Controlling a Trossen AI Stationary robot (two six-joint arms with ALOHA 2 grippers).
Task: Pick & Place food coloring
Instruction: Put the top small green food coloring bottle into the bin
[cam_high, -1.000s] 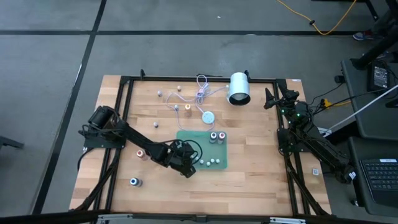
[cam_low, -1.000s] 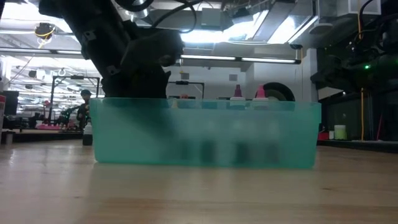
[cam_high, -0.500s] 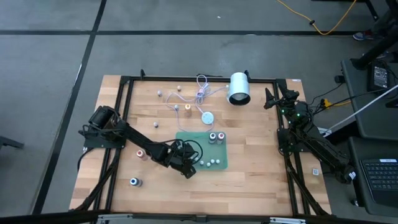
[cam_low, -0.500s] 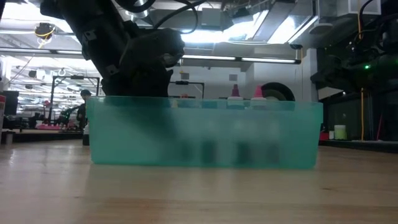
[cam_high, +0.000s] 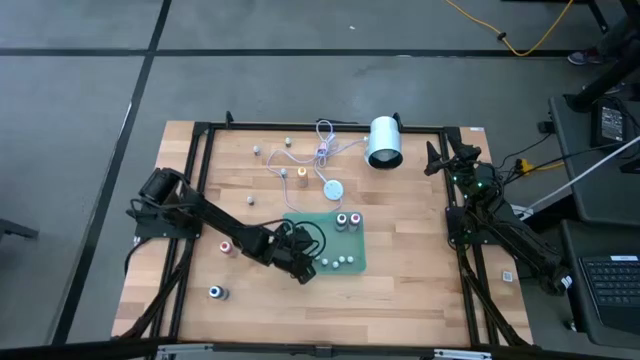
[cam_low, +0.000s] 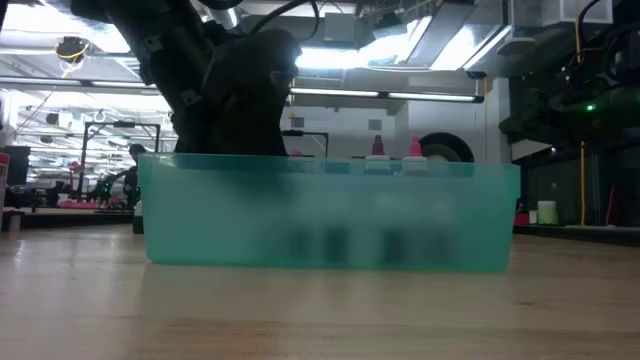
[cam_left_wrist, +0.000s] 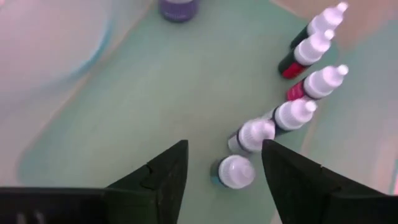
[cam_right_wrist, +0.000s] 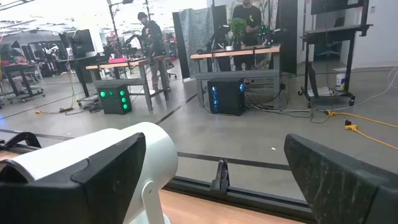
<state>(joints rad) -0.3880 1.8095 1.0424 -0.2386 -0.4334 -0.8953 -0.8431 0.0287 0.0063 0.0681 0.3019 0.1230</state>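
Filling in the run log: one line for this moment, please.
left claw: open, over bottles in green tray | right claw: open, parked at table's right edge

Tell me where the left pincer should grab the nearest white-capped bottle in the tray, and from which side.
Grip the nearest bottle around its white cap and neck, coming straight down from above. It stands upright in the green tray, with the open left pincer already straddling it. The next bottle stands very close, so a low sideways approach would likely bump it.
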